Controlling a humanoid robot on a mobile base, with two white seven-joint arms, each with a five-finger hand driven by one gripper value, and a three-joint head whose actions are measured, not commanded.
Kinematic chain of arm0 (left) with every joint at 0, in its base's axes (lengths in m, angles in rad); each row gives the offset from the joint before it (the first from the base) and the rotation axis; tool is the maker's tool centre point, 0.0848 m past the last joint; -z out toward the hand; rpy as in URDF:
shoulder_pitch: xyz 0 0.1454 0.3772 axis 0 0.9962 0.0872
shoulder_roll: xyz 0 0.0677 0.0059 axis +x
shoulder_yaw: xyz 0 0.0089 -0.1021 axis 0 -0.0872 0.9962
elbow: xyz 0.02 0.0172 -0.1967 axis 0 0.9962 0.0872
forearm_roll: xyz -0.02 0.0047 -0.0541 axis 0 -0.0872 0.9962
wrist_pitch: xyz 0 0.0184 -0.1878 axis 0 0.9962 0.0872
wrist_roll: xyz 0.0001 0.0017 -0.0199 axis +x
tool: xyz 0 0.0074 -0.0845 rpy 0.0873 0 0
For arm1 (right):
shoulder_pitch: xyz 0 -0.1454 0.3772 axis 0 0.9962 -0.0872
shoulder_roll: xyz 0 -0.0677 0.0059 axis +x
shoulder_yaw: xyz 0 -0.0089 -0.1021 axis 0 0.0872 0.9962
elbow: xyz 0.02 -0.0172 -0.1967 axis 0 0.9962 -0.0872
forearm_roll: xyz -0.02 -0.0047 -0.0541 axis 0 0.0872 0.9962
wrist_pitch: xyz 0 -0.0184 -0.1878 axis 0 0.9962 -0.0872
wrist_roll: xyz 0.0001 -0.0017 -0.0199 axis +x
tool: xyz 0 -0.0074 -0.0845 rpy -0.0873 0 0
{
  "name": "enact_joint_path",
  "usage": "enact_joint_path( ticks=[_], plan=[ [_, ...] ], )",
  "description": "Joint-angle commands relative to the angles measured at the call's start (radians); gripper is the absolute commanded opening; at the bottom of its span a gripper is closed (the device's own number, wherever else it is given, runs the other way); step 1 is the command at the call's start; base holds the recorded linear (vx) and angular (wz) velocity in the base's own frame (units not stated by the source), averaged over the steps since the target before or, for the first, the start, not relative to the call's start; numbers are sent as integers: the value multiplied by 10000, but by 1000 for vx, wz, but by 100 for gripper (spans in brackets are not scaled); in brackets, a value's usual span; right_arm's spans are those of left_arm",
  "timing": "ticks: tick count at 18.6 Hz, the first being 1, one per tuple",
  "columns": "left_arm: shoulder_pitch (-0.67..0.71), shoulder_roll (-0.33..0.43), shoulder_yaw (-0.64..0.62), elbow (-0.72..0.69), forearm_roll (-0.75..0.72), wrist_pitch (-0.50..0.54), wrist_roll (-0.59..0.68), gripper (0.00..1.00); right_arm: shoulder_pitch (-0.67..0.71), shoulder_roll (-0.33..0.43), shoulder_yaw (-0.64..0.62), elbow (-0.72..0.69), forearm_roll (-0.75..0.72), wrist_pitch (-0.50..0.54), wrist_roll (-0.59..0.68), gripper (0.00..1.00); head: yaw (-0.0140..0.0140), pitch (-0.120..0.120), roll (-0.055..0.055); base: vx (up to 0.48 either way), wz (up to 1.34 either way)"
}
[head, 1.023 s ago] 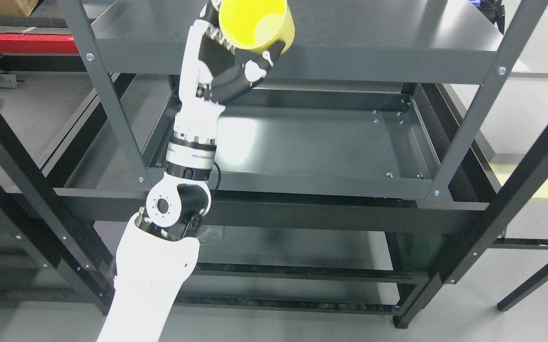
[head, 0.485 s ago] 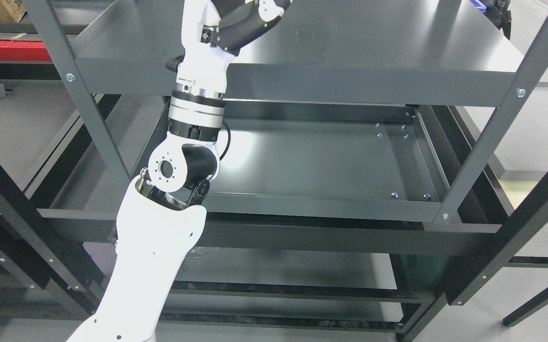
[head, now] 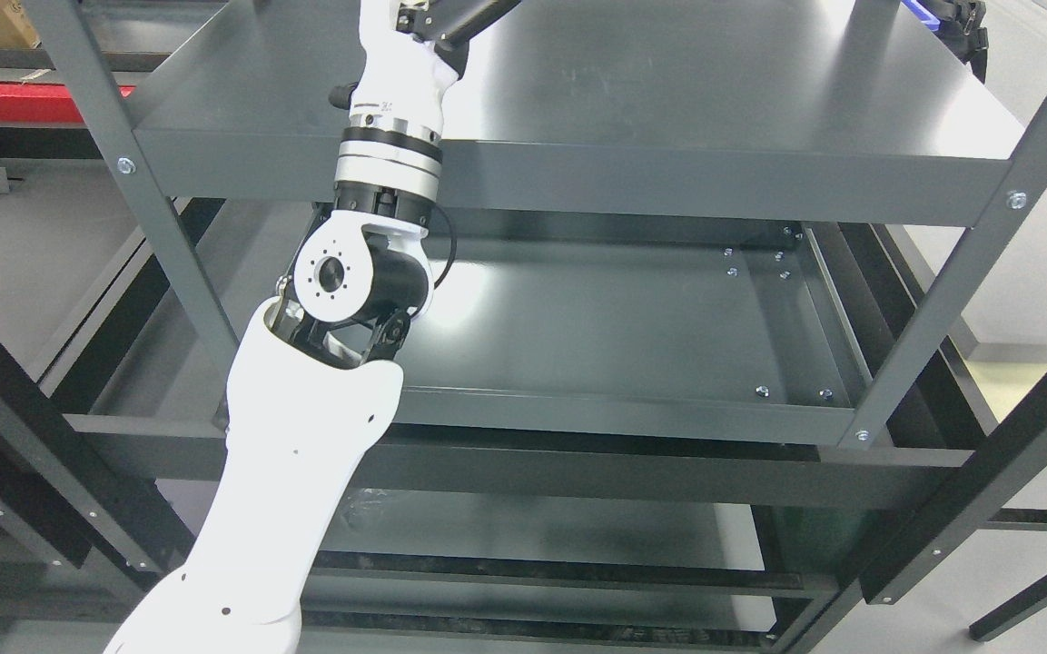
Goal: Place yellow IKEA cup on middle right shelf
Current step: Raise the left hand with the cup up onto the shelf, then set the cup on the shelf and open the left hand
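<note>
The left arm (head: 305, 436) rose from the lower left and ran out past the top edge, so I could tell neither its hand's grasp nor where the yellow cup was. The middle shelf (head: 632, 318) lay bare; placing seemingly remained.

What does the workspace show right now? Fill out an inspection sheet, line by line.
Surface: upper shelf of the grey rack bare; lower shelf bare, glare at left.
Job's things: yellow cup not in view.
Clutter: nothing seen.
Grippers: left arm rises past the upper shelf; its hand is cut off at the top edge, grasp unreadable. Right arm not in view.
Cables: black cable loops at the wrist.
Surroundings: black frames, grey floor, red bar far left.
</note>
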Motion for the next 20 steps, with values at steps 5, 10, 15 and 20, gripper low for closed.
enact_joint_path(
  ticks=[5, 10, 15, 20],
  plan=[
    [-2678, 175, -469, 3035, 3425, 2532, 976, 0, 107, -175, 169, -1, -245, 8, -2151, 99, 0, 0, 0, 8, 0],
    [-3278, 175, -1203, 3909, 4758, 3808, 1974, 0, 107, -175, 169, -1, -245, 8, -2151, 99, 0, 0, 0, 0, 0],
    [-3477, 175, -2323, 4247, 5390, 4346, 2512, 0, 107, -175, 169, -1, -245, 8, -2151, 99, 0, 0, 0, 0, 0],
    [-3631, 175, -2662, 4646, 5360, 4591, 2527, 7, 107, -175, 169, -1, -245, 8, -2151, 99, 0, 0, 0, 0, 0]
  ],
)
